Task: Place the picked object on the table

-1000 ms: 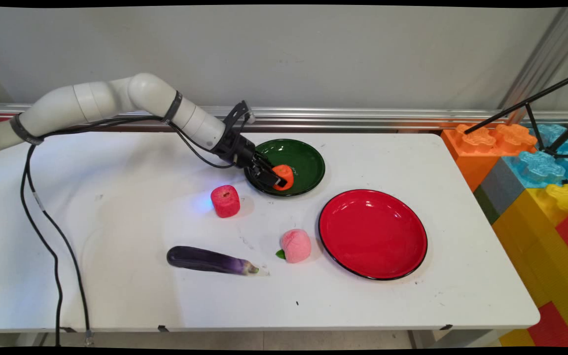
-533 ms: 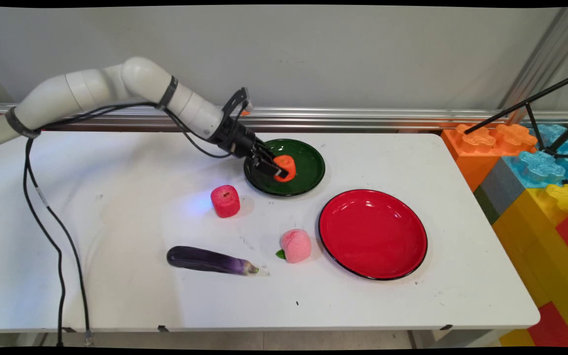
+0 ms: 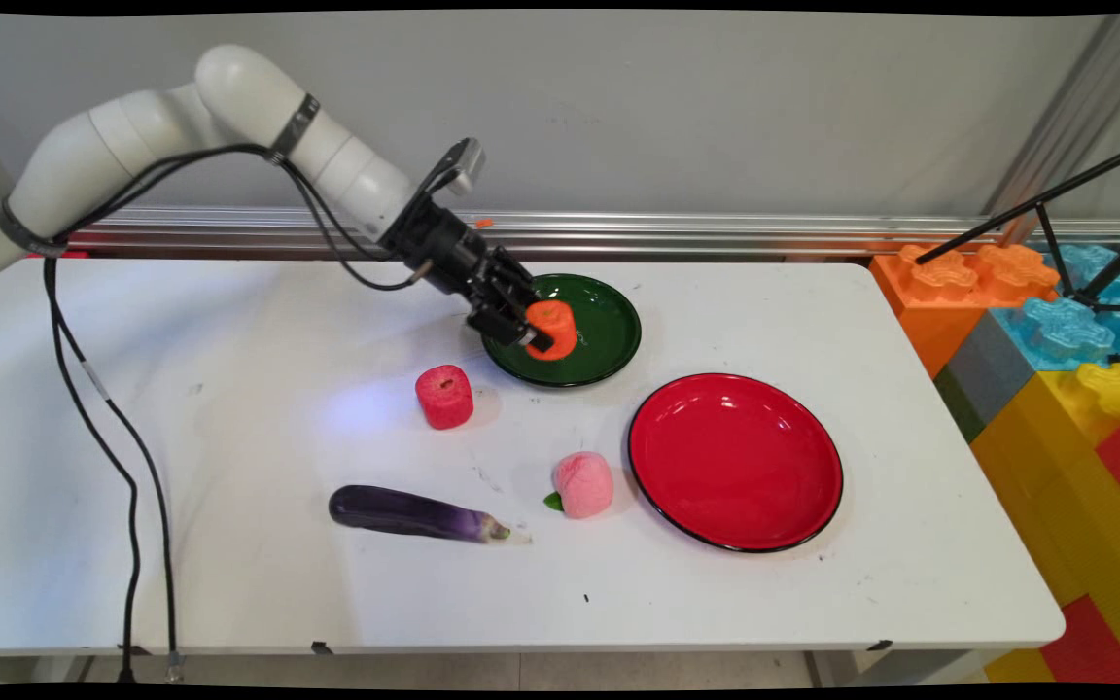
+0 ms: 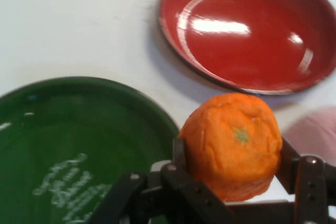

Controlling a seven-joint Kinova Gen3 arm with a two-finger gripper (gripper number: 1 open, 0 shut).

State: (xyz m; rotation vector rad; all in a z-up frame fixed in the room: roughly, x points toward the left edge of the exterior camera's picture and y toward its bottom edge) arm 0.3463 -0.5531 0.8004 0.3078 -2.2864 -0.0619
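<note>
My gripper point(image 3: 533, 331) point(image 4: 231, 156) is shut on an orange toy fruit point(image 3: 553, 329) point(image 4: 233, 142), a soft tangerine with a small green star mark. I hold it lifted a little above the near left part of a green plate point(image 3: 609, 321) point(image 4: 63, 145). A larger red plate point(image 3: 735, 460) point(image 4: 247, 35) lies on the table to the right and nearer. In the hand view, a pink shape point(image 4: 317, 132) shows at the right edge behind the fruit.
A red toy cube-shaped fruit point(image 3: 444, 396) sits left of the green plate. A pink peach point(image 3: 582, 483) with a green leaf lies beside the red plate's left rim. A purple eggplant point(image 3: 414, 513) lies near the front. Big coloured blocks point(image 3: 1056, 331) stand past the table's right edge.
The arm has risen and the gripper has lifted the orange fruit off the green plate's surface, shifting slightly left and up. Nothing else on the table moved.
</note>
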